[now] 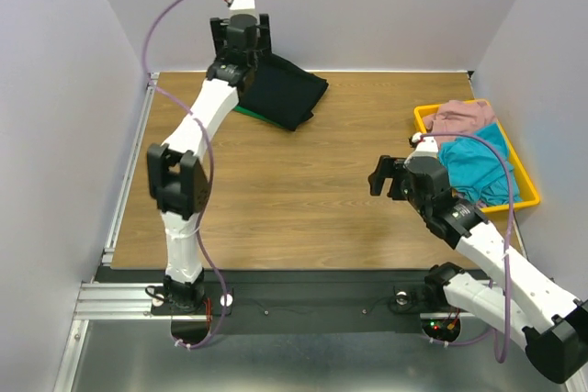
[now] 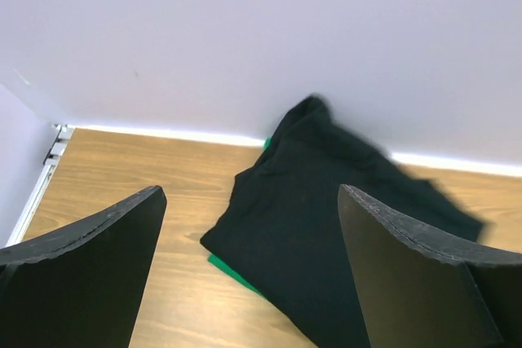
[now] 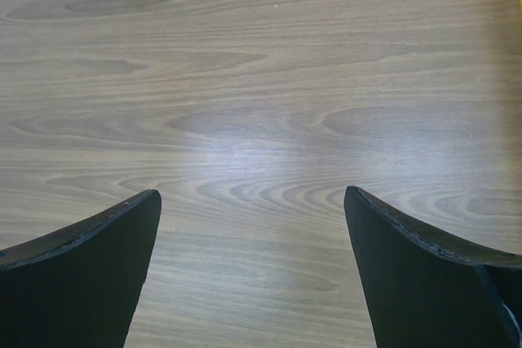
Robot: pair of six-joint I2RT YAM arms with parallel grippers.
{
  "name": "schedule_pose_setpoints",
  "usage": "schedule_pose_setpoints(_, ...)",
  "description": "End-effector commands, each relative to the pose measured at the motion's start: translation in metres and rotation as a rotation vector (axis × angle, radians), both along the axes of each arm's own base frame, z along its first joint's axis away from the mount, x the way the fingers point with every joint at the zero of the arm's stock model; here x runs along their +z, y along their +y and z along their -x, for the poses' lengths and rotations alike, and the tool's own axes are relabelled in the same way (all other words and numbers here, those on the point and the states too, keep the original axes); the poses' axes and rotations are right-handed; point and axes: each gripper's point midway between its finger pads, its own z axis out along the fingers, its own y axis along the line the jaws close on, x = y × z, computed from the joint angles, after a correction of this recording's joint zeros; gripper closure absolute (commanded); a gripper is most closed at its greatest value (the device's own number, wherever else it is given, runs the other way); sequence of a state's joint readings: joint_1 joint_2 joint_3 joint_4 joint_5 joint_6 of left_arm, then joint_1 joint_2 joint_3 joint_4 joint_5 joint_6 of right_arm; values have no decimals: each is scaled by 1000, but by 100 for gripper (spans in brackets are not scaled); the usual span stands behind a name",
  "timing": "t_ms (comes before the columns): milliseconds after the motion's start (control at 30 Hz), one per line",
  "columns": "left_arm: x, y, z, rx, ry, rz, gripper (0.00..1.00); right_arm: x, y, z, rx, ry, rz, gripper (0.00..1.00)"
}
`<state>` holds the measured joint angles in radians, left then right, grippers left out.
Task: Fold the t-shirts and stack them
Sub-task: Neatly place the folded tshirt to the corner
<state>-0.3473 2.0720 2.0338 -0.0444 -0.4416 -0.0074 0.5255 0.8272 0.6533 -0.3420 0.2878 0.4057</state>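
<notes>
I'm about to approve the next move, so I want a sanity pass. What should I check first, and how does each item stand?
1. Left gripper open, empty: ok.
2. Right gripper open, empty, over bare table: ok.
3. Black shirt folded, lying on green shirt: ok.
4. Shirt edges aligned: not ok, green pokes out beneath.
5. Yellow bin holds pink cloth and teal cloth: ok.
6. Left gripper's height above the shirts: cannot tell.

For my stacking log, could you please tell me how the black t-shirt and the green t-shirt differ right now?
The black t-shirt lies on top; the green t-shirt lies beneath it. The black one is mostly in view; of the green one only a thin edge peeks out. Both rest by the back wall.
</notes>
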Motion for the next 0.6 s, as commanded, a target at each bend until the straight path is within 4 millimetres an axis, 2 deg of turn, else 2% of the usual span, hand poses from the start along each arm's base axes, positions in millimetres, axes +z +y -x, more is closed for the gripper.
schedule_pose_setpoints(0,65,-6,59,-79,-75,219,2,4,4,7,-2,-2,-67,0)
schedule_pose_setpoints(33,38,-7,69,-91,-12,228,2,4,5,8,0,0,-75,0)
schedule_pose_setpoints(67,32,-11,80,-114,7,256,2,3,5,10,-3,4,-79,0)
schedule_pose_setpoints(100,46,-10,98,-122,-14,324,2,2,4,10,-10,5,-86,0)
schedule_pose_setpoints(133,13,-11,111,-126,55,327,1,2,4,12,-13,10,-93,0)
schedule_pose_setpoints(167,4,-13,122,-142,79,350,1,1,5,12,-10,11,-96,0)
schedule_pose_setpoints(200,14,-14,139,-149,63,412,1,-1,5,13,-13,18,-101,0)
schedule_pose_setpoints(233,5,-15,150,-157,84,434,1,-3,6,13,-12,24,-102,0)
schedule_pose_setpoints(267,-28,-15,164,-153,153,442,2,-4,5,13,-20,28,-105,0)
schedule_pose_setpoints(300,-23,-13,181,-158,143,464,1,-5,5,13,-22,33,-106,0)
schedule_pose_setpoints(333,-54,-14,197,-138,204,493,1,-9,4,12,-28,43,-96,0)
schedule_pose_setpoints(367,-61,-13,207,-136,213,508,1,-11,4,12,-39,48,-95,0)
schedule_pose_setpoints(400,-54,-13,221,-152,195,528,1,-13,2,10,-53,51,-94,0)
schedule_pose_setpoints(433,-77,-11,234,-132,237,542,1,-15,1,10,-59,59,-88,0)
schedule_pose_setpoints(467,-83,-8,244,-120,250,555,2,-16,0,9,-67,60,-85,0)
schedule_pose_setpoints(500,-74,-4,256,-120,222,587,1,-17,-2,8,-87,60,-86,0)
schedule_pose_setpoints(533,-93,-2,268,-102,255,605,1,-18,-3,8,-97,62,-83,0)
schedule_pose_setpoints(567,-87,3,279,-101,233,627,2,-18,-5,7,-105,59,-80,0)
